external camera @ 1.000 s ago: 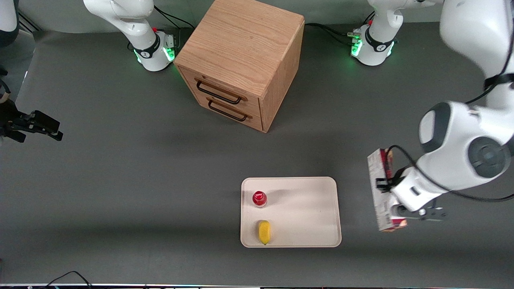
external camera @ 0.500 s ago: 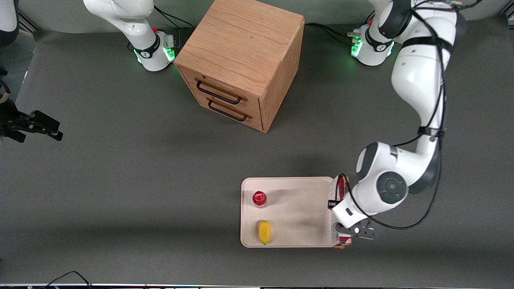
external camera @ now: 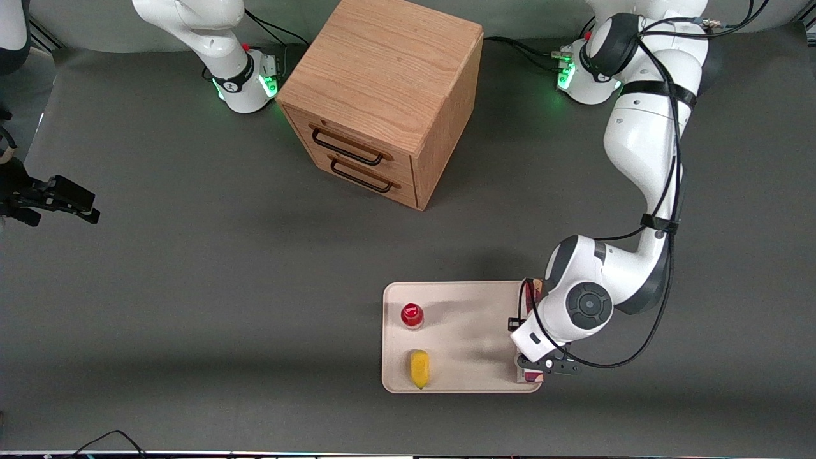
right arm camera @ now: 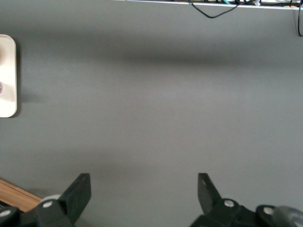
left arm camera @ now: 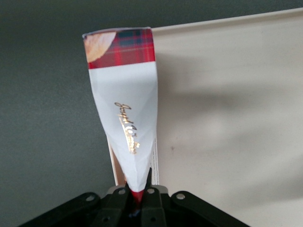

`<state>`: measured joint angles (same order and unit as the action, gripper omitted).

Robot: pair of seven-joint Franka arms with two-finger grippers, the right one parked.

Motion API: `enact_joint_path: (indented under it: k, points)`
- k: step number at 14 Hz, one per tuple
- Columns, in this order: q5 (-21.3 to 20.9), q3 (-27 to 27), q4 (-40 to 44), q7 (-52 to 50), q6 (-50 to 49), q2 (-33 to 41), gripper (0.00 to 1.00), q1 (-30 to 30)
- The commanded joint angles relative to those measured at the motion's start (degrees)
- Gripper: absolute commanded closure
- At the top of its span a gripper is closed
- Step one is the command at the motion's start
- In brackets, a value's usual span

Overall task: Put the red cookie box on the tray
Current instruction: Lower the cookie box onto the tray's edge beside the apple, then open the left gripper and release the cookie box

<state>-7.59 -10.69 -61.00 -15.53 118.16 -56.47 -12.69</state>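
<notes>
The cream-white tray (external camera: 472, 331) lies on the grey table, nearer the front camera than the cabinet. My left gripper (external camera: 532, 349) is over the tray's short edge toward the working arm's end, mostly hidden under the wrist. It is shut on the red cookie box (external camera: 539, 293), which runs along that edge; only its ends show past the arm. In the left wrist view the gripper (left arm camera: 138, 191) pinches the box (left arm camera: 125, 109) on its broad sides. The box shows a white face with gold script and a red plaid end, over the tray's rim (left arm camera: 156, 156). I cannot tell whether it touches the tray.
A small red-capped bottle (external camera: 412, 315) and a yellow object (external camera: 419, 368) sit on the tray toward the parked arm's end. The wooden drawer cabinet (external camera: 382, 95) stands farther from the front camera. The tray's corner shows in the right wrist view (right arm camera: 7, 75).
My gripper has carried the box from beside the tray, off toward the working arm's end, down and sideways onto the tray's short edge at that end. The arm has folded in closer to the tray.
</notes>
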Motion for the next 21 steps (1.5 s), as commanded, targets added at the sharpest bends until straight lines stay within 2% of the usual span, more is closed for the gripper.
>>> enact_joint_path:
  k: [1,4,5,6,9,12,16,18,21]
  points:
    - [-0.06,-0.03,1.76,-2.82,-1.88,-0.66,1.00,-0.23]
    - [-0.05,-0.12,1.67,-3.63,-1.18,-0.66,1.00,-0.23]
    - [-0.14,-0.03,1.59,-3.54,-0.83,-0.57,0.29,-0.06]
    - [-0.14,-0.03,1.59,-3.54,0.05,-0.31,0.00,-0.06]
    - [0.12,-0.12,1.41,-3.62,0.41,1.35,0.00,0.03]
    - [2.49,0.06,-0.16,-3.19,-1.00,6.00,0.00,1.78]
    - [2.85,0.23,-8.85,-1.96,-2.05,18.28,0.00,8.10]
    - [2.76,0.32,-12.91,1.97,-8.52,26.03,0.00,12.14]
    - [2.67,0.41,-14.05,9.28,-19.95,34.56,0.00,16.81]
